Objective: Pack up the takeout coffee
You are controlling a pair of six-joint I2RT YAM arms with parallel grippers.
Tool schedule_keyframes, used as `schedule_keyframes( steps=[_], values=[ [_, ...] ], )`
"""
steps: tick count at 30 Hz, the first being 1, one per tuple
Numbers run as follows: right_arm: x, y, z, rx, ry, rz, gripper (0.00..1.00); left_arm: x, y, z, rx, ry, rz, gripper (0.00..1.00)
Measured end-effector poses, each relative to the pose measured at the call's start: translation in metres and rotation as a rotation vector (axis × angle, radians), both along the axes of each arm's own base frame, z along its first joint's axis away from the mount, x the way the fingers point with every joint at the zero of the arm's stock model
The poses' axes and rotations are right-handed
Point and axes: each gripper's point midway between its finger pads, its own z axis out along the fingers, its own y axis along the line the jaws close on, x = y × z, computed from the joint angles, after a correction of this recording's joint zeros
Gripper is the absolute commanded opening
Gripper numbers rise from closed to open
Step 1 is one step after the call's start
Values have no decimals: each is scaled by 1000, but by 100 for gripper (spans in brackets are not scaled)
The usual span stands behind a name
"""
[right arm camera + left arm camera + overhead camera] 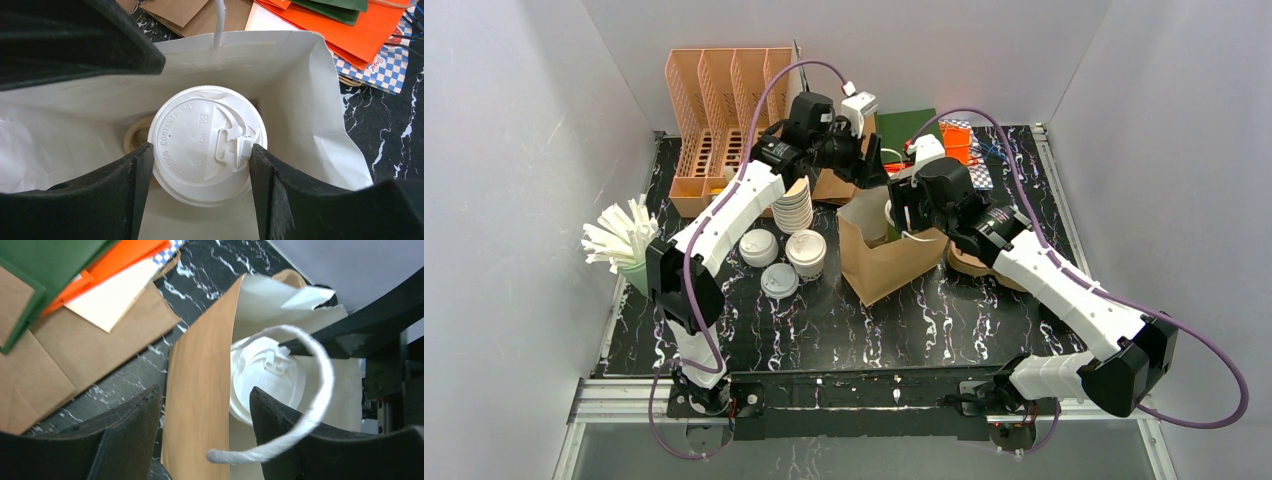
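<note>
The right gripper clasps a lidded cup between its fingers, one pad on each side of the lid rim, inside the mouth of the paper bag. This cup looks nearly packed, only release remaining. It stands upright, its long axis running straight down from the jaws into the bag, sip tab towards the right-hand finger. The left gripper stands wide, the bag's wall between its fingers unpinched. A second lidded cup stands well outside both jaws, unpacked.
</note>
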Motion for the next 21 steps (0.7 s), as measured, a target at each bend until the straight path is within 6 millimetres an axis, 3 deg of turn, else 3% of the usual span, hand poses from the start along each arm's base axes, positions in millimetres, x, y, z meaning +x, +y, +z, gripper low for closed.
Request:
schedule_keyframes(
  steps=[4, 8, 9, 14, 18, 21],
  values=[
    [1, -2, 0, -6, -5, -7, 9, -9, 2, -20, 26, 60, -18, 45],
    [2, -2, 0, -7, -6, -9, 9, -16, 6, -30, 53, 94, -26, 3],
    [2, -2, 0, -8, -7, -9, 9, -17, 7, -32, 57, 101, -28, 0],
    [6, -3, -3, -21, -26, -1, 8, -22, 8, -33, 60, 109, -41, 0],
    [10, 0, -6, -20, -49, 13, 8, -27, 9, -22, 26, 89, -34, 0],
    [11, 5, -20, -13, -49, 33, 7, -35, 10, -9, -24, 79, -28, 0]
  ],
)
